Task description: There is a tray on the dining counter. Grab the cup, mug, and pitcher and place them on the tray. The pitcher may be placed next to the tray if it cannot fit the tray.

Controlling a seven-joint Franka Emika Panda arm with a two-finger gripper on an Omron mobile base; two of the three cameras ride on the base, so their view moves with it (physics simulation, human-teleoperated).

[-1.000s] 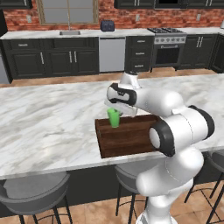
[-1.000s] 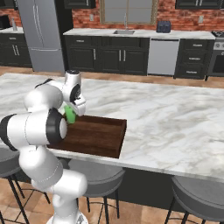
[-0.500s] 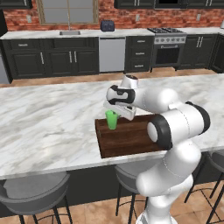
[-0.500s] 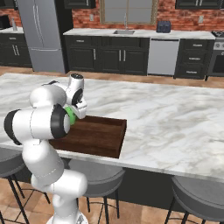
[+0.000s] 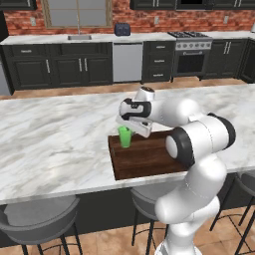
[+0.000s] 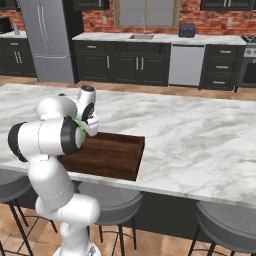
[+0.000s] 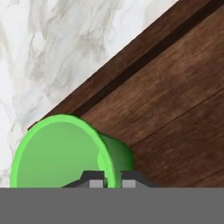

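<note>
Over the tray's nine o'clock corner I hold the cup pinched by its rim in the gripper, unreleased; mug and pitcher remain.

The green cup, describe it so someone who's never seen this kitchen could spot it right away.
Find the long white marble dining counter with stools below, then the dark wooden tray on it. At the tray's left end, a small bright green cup hangs pinched by its rim in the robot's fingers. It is the one green thing here, tapered and handleless.
</note>
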